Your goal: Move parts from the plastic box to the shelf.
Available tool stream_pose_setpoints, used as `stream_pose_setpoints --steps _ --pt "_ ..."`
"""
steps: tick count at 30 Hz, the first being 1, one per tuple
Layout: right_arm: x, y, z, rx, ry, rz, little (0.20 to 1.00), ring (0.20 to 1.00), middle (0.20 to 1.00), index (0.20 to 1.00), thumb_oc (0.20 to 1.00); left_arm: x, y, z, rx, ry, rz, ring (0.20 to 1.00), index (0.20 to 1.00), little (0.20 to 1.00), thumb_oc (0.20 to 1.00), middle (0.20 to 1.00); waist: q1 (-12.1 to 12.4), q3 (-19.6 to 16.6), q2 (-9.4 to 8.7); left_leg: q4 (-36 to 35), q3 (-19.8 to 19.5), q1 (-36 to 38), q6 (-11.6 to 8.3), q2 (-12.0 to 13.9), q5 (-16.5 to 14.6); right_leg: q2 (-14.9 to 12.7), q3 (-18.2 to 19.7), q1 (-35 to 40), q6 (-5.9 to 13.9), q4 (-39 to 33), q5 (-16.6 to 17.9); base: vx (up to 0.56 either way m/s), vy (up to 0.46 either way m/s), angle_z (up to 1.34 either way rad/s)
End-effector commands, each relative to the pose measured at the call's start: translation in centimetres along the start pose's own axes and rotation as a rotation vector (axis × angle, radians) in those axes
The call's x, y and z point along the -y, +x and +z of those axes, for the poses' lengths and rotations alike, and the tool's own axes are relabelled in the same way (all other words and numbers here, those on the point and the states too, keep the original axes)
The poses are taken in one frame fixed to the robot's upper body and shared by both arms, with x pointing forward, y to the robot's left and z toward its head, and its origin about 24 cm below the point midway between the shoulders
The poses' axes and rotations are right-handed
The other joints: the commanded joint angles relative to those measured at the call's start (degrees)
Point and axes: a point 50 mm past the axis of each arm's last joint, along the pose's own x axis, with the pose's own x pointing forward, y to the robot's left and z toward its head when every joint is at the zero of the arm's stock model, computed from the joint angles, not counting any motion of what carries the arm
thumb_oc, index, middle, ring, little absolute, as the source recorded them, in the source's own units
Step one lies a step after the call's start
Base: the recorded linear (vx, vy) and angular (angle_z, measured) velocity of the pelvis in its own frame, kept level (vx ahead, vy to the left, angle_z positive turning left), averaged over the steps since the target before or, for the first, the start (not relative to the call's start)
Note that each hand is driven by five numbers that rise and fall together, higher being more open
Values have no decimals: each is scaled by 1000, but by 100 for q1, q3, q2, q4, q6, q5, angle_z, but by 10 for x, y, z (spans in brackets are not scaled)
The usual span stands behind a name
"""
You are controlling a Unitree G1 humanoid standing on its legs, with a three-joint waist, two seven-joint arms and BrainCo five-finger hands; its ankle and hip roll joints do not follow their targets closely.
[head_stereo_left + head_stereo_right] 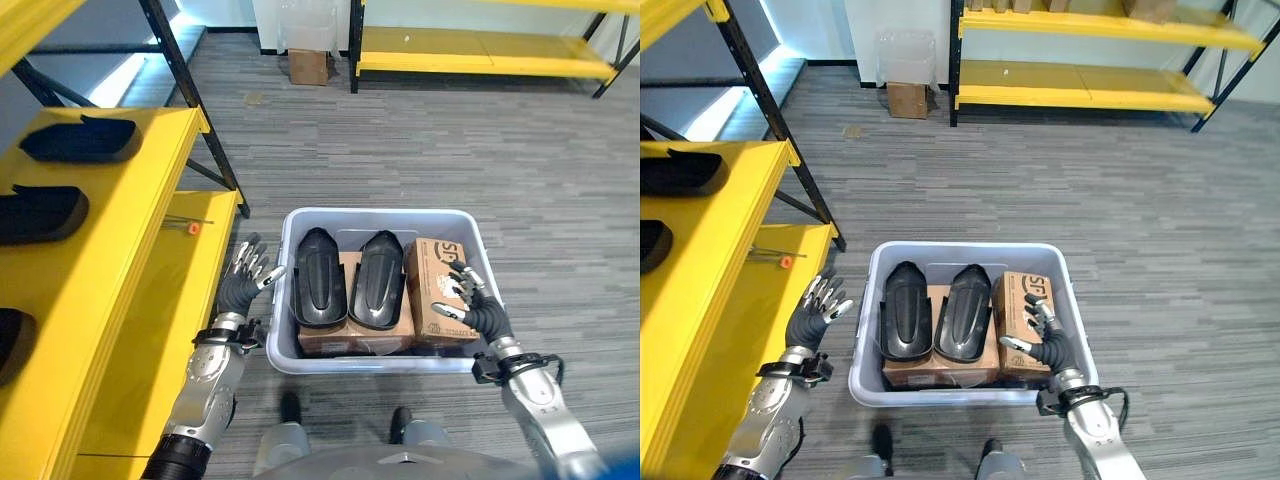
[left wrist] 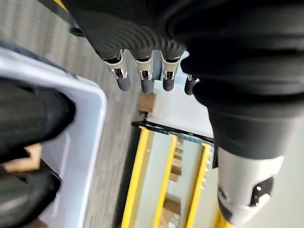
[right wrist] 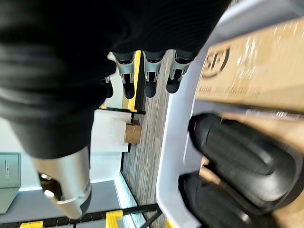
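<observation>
Two black parts (image 1: 318, 277) (image 1: 380, 278) lying on cardboard boxes (image 1: 437, 290) inside plastic box (image 1: 380, 217) on floor. Left robot hand (image 1: 243, 283) and right robot hand (image 1: 470, 298) flanking it, fingers relaxed, empty. Yellow shelf (image 1: 130, 225) alongside.

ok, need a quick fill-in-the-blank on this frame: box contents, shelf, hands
The pale plastic box holds ____ black moulded parts lying on brown cardboard boxes.
The yellow shelf stands on the robot's ____ side.
The left hand is ____ the plastic box, fingers relaxed.
The right hand hovers at the box's ____ wall.

Missing: two; left; outside; right
</observation>
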Motion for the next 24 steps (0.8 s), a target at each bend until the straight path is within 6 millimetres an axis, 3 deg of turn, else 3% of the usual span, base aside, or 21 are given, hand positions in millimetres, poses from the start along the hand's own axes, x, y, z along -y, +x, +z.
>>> stream_pose_setpoints --steps 1,8,16,24 --pt "14 12 29 137 -35 -20 1000 1000 1000 1000 1000 -1 -6 17 87 28 -15 1000 1000 1000 1000 1000 130 65 42 594 -53 -188 -372 688 -129 -803 53 550 645 -847 1342 78 -7 -6" --pt "17 21 39 176 -71 -35 1000 1000 1000 1000 1000 4 -5 16 81 15 -38 1000 1000 1000 1000 1000 87 152 52 554 -28 -229 -449 806 -57 -726 15 441 619 -871 1263 15 -22 -5" --pt "1 55 51 224 -17 -68 1000 1000 1000 1000 1000 23 10 27 133 -13 -101 1000 1000 1000 1000 1000 129 727 296 821 -199 -820 -503 855 16 -767 26 -91 565 -639 1135 -88 -14 -1" --pt "-8 87 52 187 10 -129 1000 1000 1000 1000 1000 43 22 40 188 -29 -165 1000 1000 1000 1000 1000 219 1103 482 1068 -260 -1249 -482 746 -20 -901 103 -506 586 -517 1253 -70 21 4"
